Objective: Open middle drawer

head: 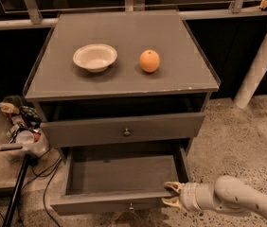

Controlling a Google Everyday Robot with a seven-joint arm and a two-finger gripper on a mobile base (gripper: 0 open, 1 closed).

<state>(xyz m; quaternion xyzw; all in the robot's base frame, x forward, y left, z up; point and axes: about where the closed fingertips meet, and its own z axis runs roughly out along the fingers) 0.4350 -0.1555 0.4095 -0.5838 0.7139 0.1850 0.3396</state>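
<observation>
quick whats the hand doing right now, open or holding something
Hand: open, fingers apart at the right end of the pulled-out middle drawer front, not clamped on anything that shows.

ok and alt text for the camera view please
A grey cabinet's middle drawer is pulled well out, showing its shallow box, and the robot's gripper is at the right end of its front with fingers apart. Above it is another drawer front with a knob, and a white bowl and an orange sit on top.
</observation>
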